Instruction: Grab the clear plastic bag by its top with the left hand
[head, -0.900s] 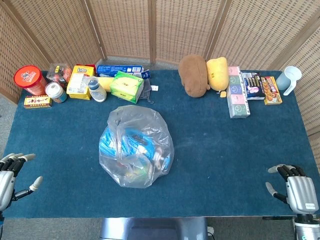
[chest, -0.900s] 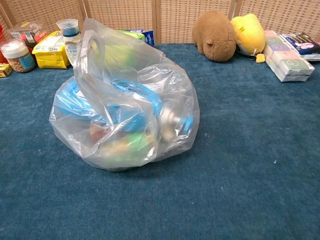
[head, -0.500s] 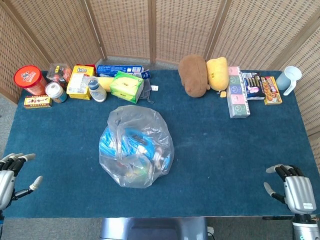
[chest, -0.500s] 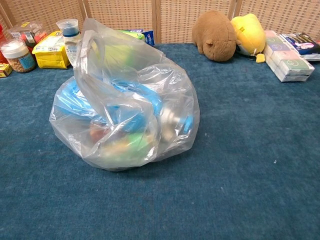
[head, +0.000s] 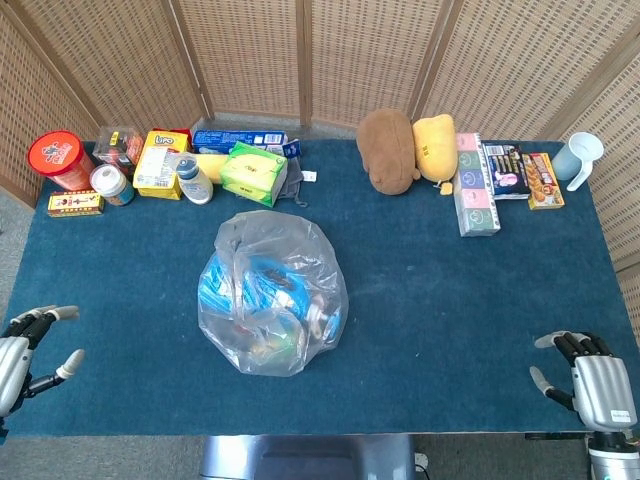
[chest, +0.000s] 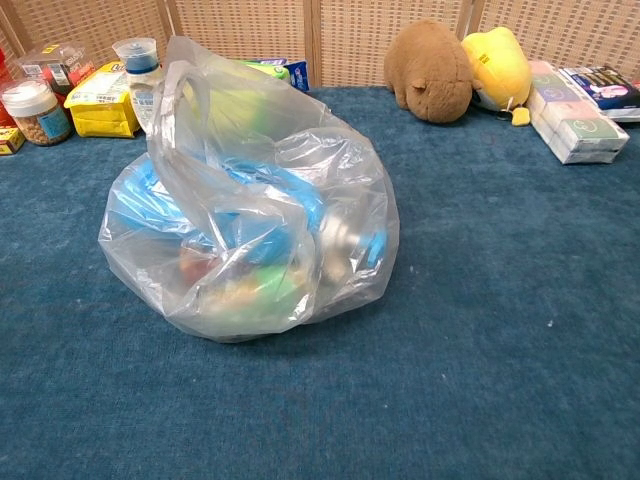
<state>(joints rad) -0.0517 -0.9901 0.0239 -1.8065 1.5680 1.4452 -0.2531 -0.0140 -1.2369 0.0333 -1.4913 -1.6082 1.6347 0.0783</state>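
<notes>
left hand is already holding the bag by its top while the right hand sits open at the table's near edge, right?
Not quite: the left hand holds nothing; it sits open at the table's near left corner, well away from the bag. The right hand is open at the near edge, as the head view shows.

The head view looks steeply down on the whole table (head: 450, 300), the chest view low and close, both sharing the bag (head: 272, 292).

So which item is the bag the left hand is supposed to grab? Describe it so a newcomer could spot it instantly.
Start at the blue table and look just left of its centre. There sits the clear plastic bag, a rounded, crinkled bundle standing alone. Unlike the boxes and plush toys lined along the far edge, it is see-through, showing blue packaging inside.
</notes>
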